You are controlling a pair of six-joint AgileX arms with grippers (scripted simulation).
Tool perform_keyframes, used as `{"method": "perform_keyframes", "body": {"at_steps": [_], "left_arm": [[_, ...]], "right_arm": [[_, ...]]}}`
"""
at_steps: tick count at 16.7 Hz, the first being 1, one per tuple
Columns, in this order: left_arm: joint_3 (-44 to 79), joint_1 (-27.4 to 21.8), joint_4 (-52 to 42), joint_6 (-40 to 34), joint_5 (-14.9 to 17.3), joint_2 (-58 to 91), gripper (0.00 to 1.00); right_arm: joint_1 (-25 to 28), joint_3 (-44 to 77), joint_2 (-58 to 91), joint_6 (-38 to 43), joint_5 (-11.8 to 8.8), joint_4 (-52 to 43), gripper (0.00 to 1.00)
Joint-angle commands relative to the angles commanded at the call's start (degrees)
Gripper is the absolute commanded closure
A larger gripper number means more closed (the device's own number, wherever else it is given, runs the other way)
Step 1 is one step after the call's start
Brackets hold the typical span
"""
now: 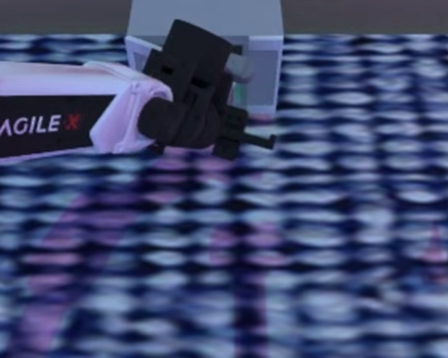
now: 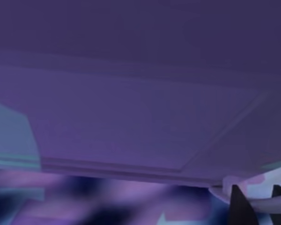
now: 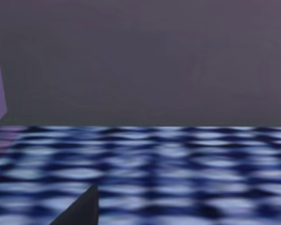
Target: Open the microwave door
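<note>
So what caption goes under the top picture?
Left gripper reaching in at the microwave door, on the microwave at the table's far edge.

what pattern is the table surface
A blurry blue, dark-navy and white woven-looking check, clearest in the top view on the table.

Top view looks down; left wrist view hugs the microwave (image 2: 131, 117).

Left wrist view. The microwave door (image 2: 131, 117), a flat purple-tinted panel with a raised border, fills the frame; patterned worktop (image 2: 84, 201) lies below; two dark fingertips (image 2: 241, 206) of the left tool show at one corner.
</note>
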Motion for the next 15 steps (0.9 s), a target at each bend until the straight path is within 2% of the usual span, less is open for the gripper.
{"method": "perform_keyframes", "body": {"at_steps": [10, 15], "left_arm": [[0.0, 0.0, 0.0, 0.0, 0.0, 0.0, 1.0], [-1.2, 0.4, 0.5, 1.5, 1.6, -1.0, 1.0]], "right_arm": [[0.0, 0.0, 0.0, 0.0, 0.0, 0.0, 0.0], [0.0, 0.0, 0.0, 0.0, 0.0, 0.0, 0.0]]}}
